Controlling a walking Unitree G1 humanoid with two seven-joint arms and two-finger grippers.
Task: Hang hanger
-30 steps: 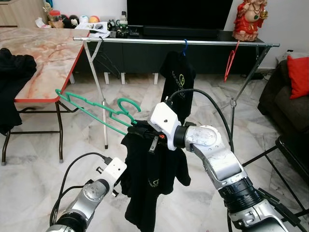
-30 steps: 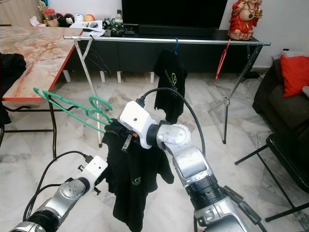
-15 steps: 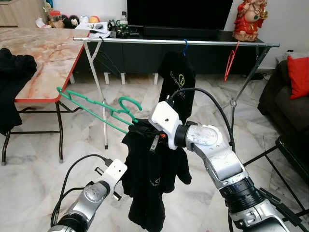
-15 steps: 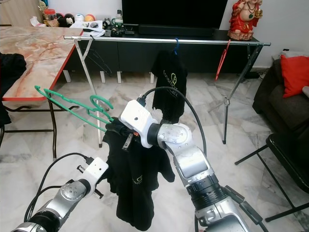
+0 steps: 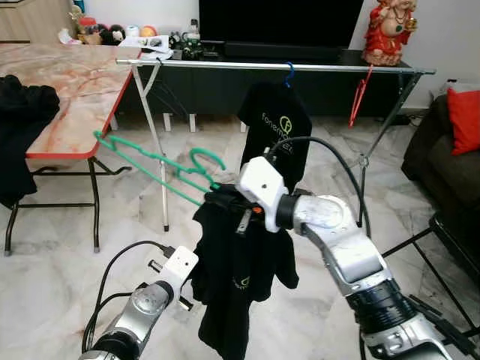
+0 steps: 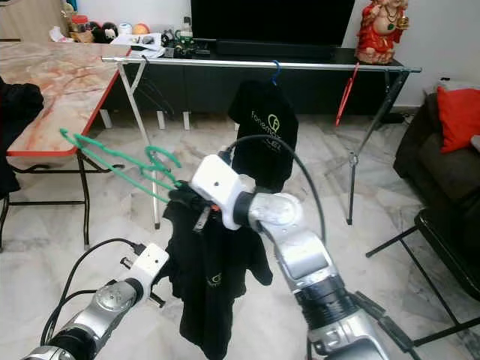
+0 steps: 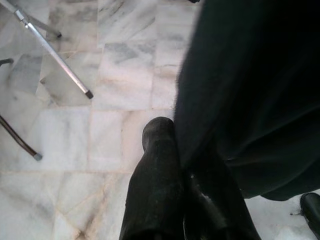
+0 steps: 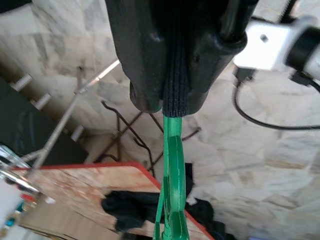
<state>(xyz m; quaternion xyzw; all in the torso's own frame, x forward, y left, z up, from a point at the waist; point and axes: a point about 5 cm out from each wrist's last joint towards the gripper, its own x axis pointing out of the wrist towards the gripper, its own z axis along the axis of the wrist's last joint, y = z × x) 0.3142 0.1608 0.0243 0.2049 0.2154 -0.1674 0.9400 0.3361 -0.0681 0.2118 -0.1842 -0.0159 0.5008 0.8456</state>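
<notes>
Hanger: we find the green hanger (image 5: 154, 164) held in the air in front of the robot, tilted, its hook (image 5: 206, 159) curling up just beside the right gripper and its far end reaching toward the table (image 5: 67, 90). It is well short of the rail (image 5: 225, 64).
Shirt: a black shirt (image 5: 240, 277) hangs from the hanger at the gripper and drops toward the floor (image 5: 60, 255).
Right gripper: we see the right gripper (image 8: 167, 102) with its fingers (image 8: 137, 60) pressed together on the hanger, black cloth caught between them where the green bar comes out.
Left gripper: the left gripper (image 7: 177, 150) sits low beside the hanging shirt; its fingers (image 7: 157, 165) lie close together with the shirt's edge against them. We cannot tell whether they pinch the cloth.
Rail: a silver rail on crossed legs stands beyond, in front of the black TV cabinet (image 5: 225, 86). On it hang another black shirt (image 5: 276, 127) from a blue hook (image 5: 287, 71) and a bare red hanger (image 5: 358, 97).
Table: marble top with red edge, on the robot's left; dark cloth (image 5: 19, 135) lies over its near end.
Surroundings: red statue (image 5: 384, 30) on the cabinet; red cushion (image 5: 465, 116) on a dark sofa at the right.
</notes>
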